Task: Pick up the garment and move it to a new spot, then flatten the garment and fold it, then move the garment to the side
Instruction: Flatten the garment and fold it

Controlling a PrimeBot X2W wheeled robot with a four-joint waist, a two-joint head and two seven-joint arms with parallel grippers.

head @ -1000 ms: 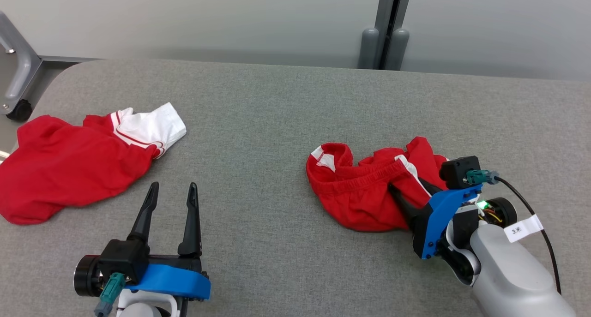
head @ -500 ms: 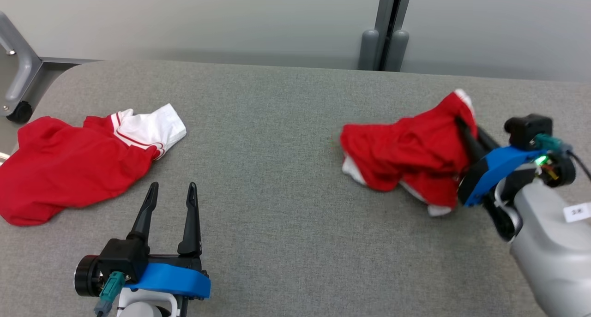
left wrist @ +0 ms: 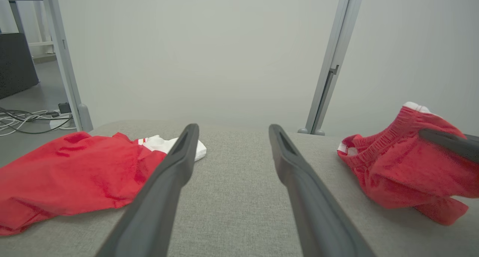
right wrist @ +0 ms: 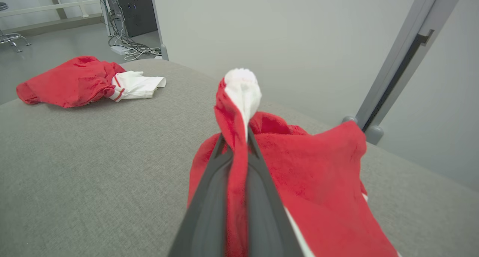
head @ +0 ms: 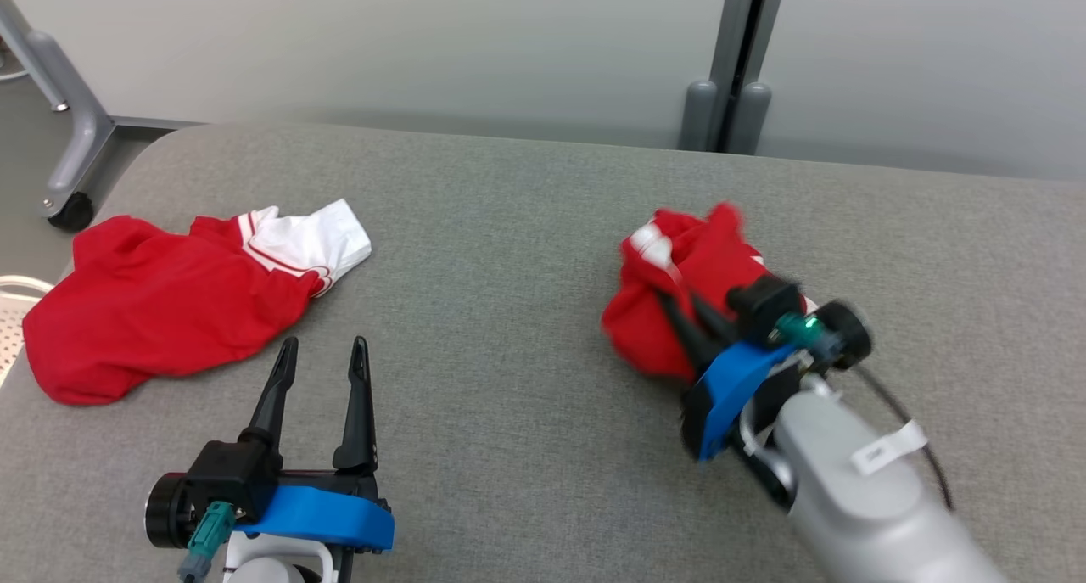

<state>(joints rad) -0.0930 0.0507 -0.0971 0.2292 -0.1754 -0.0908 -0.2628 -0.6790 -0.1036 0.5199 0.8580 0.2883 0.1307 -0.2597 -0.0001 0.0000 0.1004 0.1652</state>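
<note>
Red garment [head: 642, 339] was held up right of centre above the grey table [head: 509, 227], clamped between the closed fingers of the right gripper [right wrist: 235, 139], a white-edged fold poking past the tips. Left gripper [head: 324, 345] sat spread wide near the front edge, beside a red-and-white shirt [head: 170, 311].

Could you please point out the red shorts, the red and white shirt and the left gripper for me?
red shorts [right wrist: 307, 167], right wrist view, on the hanging red cloth.
red and white shirt [head: 161, 311], head view, on its red body.
left gripper [head: 324, 343], head view, midway between its fingertips.
</note>
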